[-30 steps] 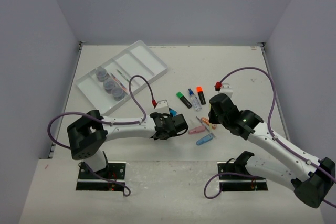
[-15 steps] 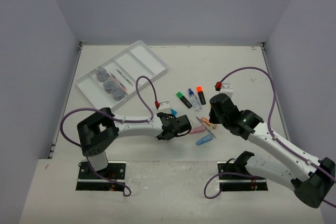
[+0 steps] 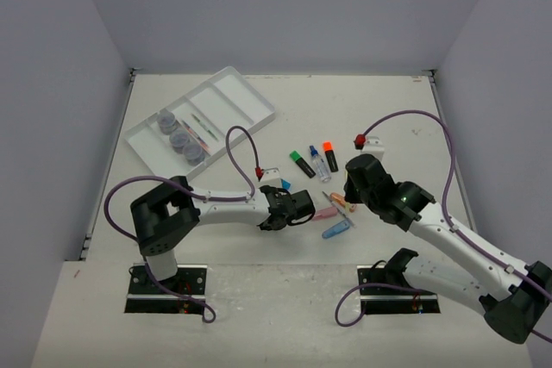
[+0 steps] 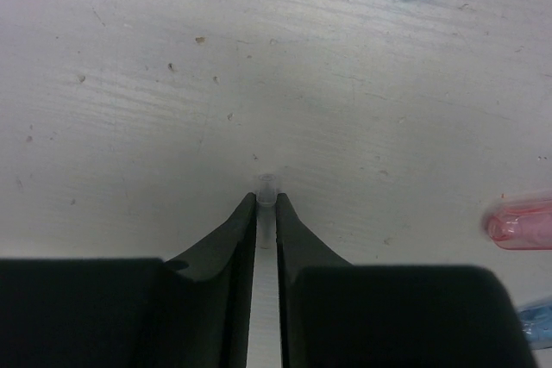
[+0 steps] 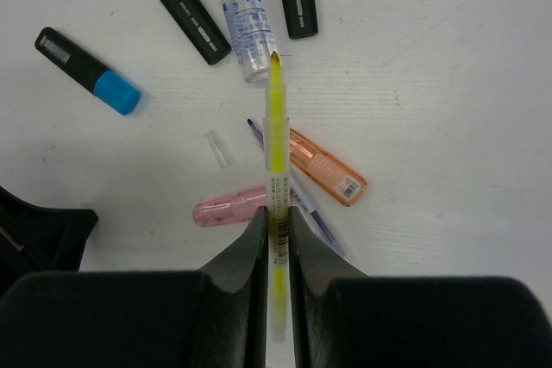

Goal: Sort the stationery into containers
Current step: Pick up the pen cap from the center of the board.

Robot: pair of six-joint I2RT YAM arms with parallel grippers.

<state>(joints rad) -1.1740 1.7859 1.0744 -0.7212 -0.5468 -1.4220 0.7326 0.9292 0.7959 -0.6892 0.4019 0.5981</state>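
1. Tray (image 3: pixel 231 72): white, split into long compartments, set aslant at the far left of the table (image 3: pixel 388 109). One compartment holds three clear round jars (image 3: pixel 180 138) in a row. The one beside it holds thin pens (image 3: pixel 203 133).
2. Left end effector (image 4: pixel 267 199): low over the table, right of the tray and well apart from it. Jaws narrowed to a slit, pinching a small clear cap (image 4: pixel 267 184) at the tips.
3. Loose stationery, table centre:
   - blue-capped highlighter (image 5: pixel 86 69), nearest the left end effector
   - green-capped highlighter (image 5: pixel 183 8)
   - blue-capped bottle (image 5: pixel 246 28)
   - orange-capped highlighter (image 3: pixel 330 156)
   - nearer the arms, a pink piece (image 5: pixel 226 206), an orange piece (image 5: pixel 326 167) and a blue piece (image 3: pixel 336 230)
   - a thin purple pen (image 5: pixel 312 215) beside the orange piece
4. Right end effector (image 5: pixel 276 213): above the pink and orange pieces. Jaws nearly together, clamping a yellow pen (image 5: pixel 274 127) lengthwise, its tip toward the bottle.
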